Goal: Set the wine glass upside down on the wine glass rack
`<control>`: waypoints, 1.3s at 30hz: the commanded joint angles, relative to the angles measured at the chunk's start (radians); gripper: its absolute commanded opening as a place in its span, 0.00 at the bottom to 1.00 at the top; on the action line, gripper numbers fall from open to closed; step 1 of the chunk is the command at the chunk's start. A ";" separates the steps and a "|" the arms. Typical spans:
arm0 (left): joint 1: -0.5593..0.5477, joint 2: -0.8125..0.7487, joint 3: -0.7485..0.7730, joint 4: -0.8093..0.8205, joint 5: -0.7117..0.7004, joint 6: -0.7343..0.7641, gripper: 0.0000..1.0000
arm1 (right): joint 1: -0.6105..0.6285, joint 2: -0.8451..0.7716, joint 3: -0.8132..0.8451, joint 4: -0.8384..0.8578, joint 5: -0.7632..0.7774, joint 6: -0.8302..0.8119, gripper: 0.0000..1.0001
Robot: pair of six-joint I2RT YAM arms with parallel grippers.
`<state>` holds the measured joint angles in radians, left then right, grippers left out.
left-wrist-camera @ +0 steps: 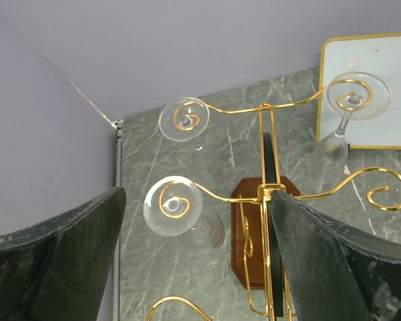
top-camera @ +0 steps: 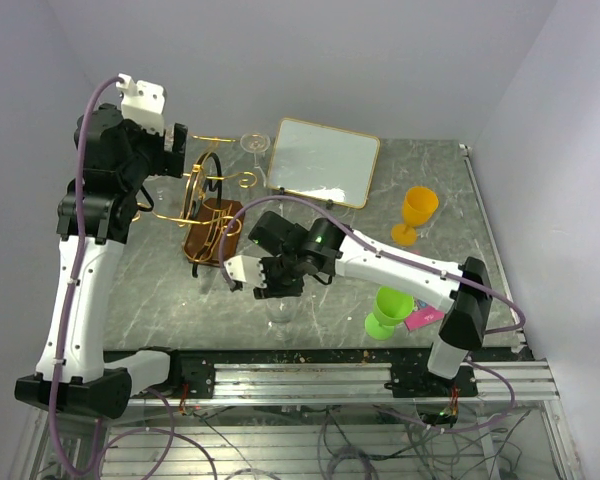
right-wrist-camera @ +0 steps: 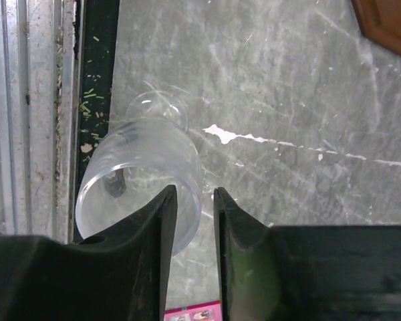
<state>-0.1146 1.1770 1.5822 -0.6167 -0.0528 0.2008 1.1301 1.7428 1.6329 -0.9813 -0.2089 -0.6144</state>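
Observation:
A clear wine glass (top-camera: 281, 318) (right-wrist-camera: 144, 160) stands upright near the table's front edge, rim up. My right gripper (top-camera: 278, 290) (right-wrist-camera: 195, 194) hangs over it, one finger inside the bowl and the other outside. The jaws are narrow and straddle the rim wall, with a gap still showing between them. The gold wire wine glass rack (top-camera: 208, 205) (left-wrist-camera: 264, 194) stands on its brown base at the back left. Three clear glasses hang upside down on its scrolls, one of them (left-wrist-camera: 173, 205) near the middle. My left gripper (top-camera: 175, 150) (left-wrist-camera: 197, 200) hovers wide open above the rack, holding nothing.
A gold-framed white board (top-camera: 323, 160) leans at the back. An orange goblet (top-camera: 417, 213) stands at the right, a green goblet (top-camera: 388, 312) beside a pink card (top-camera: 423, 317) at the front right. The metal rail (right-wrist-camera: 33, 120) runs just in front of the clear glass.

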 commanded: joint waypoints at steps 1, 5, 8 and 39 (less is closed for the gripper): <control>0.009 -0.014 -0.024 0.037 0.053 -0.003 0.99 | 0.005 0.014 0.060 -0.082 0.008 -0.031 0.25; 0.009 -0.019 -0.027 0.035 0.058 0.007 0.99 | 0.006 0.019 0.065 -0.090 -0.002 -0.033 0.13; 0.009 -0.018 -0.028 0.027 0.079 0.012 0.99 | 0.006 0.006 0.054 -0.074 -0.002 -0.030 0.05; 0.002 0.048 0.041 0.068 0.538 -0.318 0.95 | -0.585 -0.421 0.131 0.257 -0.025 0.237 0.00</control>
<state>-0.1135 1.1873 1.5700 -0.6029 0.3199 0.0032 0.5777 1.3579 1.6848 -0.8829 -0.3019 -0.4896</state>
